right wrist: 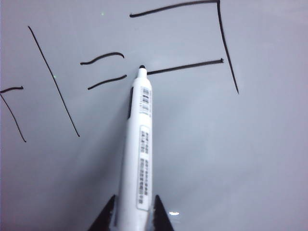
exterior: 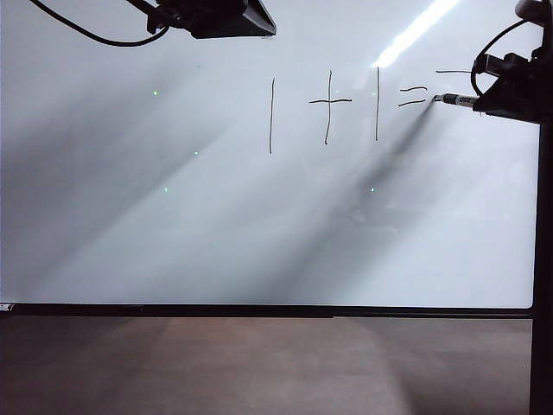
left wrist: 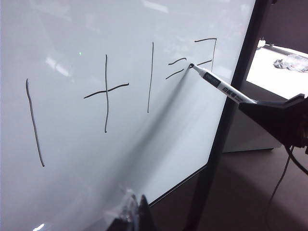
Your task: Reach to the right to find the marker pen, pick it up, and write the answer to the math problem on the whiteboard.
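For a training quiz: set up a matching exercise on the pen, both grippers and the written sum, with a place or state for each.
Things:
1. marker pen
2. left gripper
3. math problem
4. right gripper

States:
A. hangs off the whiteboard, top left in the exterior view
B. shut on the pen's barrel
C. tip on the board at a half-drawn answer
D. finished strokes beside the pen tip

Pairs: 1-C, 2-A, 3-D, 4-B

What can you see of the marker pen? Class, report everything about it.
The marker pen has a white, plastic-looking barrel with printed barcode labels, a dark printed band and a black tip. The right tool grips its rear end. Its tip meets the whiteboard at the end of the middle stroke of the unfinished answer, beside the equals sign.
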You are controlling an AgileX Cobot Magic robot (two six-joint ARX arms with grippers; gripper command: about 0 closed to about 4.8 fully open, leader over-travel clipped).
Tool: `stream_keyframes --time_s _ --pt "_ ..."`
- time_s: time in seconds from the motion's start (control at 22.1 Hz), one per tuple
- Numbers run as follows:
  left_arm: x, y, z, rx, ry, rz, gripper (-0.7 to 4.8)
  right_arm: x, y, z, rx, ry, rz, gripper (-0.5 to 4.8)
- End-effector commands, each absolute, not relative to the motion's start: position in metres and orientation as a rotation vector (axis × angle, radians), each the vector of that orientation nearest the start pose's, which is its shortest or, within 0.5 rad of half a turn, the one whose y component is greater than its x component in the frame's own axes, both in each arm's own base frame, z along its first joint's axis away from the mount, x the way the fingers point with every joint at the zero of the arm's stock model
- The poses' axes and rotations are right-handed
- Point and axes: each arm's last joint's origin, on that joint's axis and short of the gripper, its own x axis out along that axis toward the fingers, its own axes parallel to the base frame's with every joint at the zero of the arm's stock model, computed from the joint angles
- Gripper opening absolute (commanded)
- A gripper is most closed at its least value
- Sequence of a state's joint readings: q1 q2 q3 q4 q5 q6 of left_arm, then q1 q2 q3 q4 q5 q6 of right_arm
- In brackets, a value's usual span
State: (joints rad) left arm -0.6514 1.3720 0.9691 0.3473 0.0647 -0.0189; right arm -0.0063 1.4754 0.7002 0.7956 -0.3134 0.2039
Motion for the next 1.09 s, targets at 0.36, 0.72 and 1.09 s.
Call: stream_keyframes --time_s 0.36,0.72,1.09 --pt "0.247 -0.191 0.319 -0.005 0.047 -0.719 -0.04 0.312 0.007 0.240 0.199 0.001 0.301 -0.07" --pt "0.247 -0.191 0.319 -0.005 0.047 -0.719 -0.05 0.315 0.006 0.231 0.206 0.046 0.294 -0.07" --pt "0.247 -0.191 0.319 -0.004 0.049 -0.719 -0.05 0.319 0.006 0.217 0.196 0.095 0.289 -0.07"
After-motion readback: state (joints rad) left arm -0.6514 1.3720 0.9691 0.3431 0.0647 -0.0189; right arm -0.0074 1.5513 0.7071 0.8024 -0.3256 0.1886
